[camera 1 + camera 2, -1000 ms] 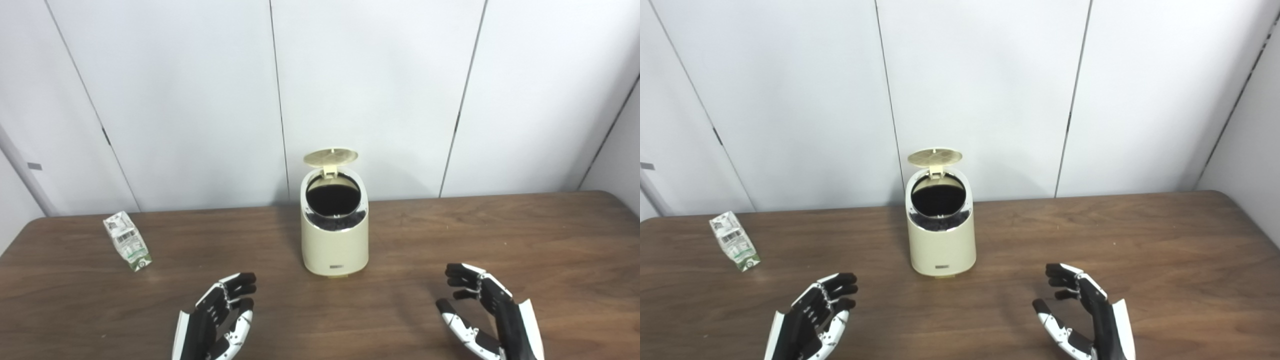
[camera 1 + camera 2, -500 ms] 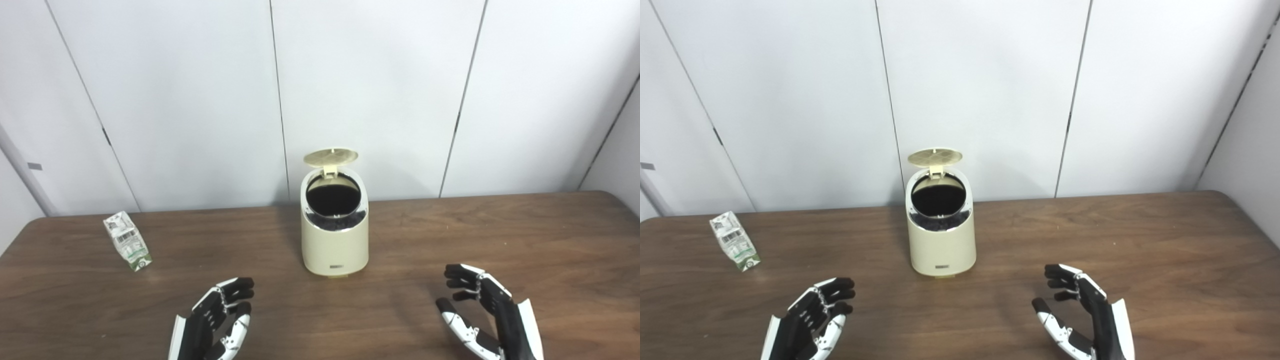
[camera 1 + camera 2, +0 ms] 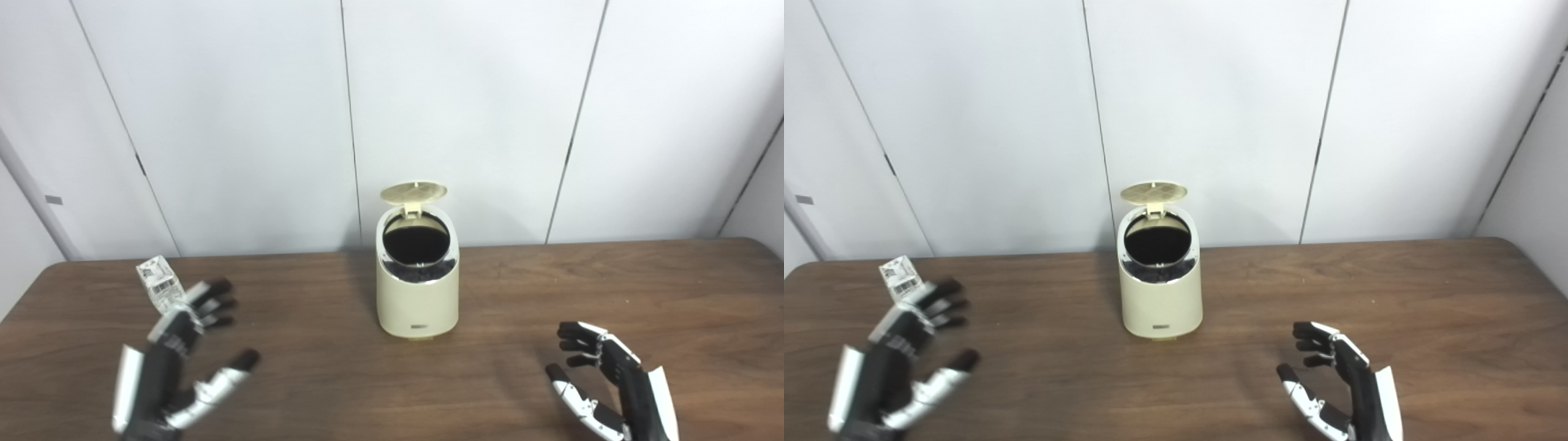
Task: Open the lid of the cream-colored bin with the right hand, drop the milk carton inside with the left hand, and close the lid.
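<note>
Fingers (image 3: 211,294) spread wide on the left hand (image 3: 165,355), thumb splayed out to the side, nothing in its grasp, and it's blurred with motion out over the left of the counter (image 3: 318,380). It's up in front of the milk carton (image 3: 158,283), covering the carton's lower part, so only the white top with its printed label peeks out above the fingertips; whether there's contact, I can't tell from either eye view. The carton sits well to the left of the bin, back toward the wall.

Centre stage, the cream-colored bin (image 3: 418,303) stands upright on the wooden counter, its lid (image 3: 413,192) tipped up on the rear hinge, and the dark round mouth is wide open and facing us.

Over on the right, the right hand (image 3: 612,380) hangs low near the front edge, palm turned inward, fingers loosely curled and parted from the thumb, holding nothing, well clear of the bin.

Behind it all, plain white wall panels (image 3: 465,110).
</note>
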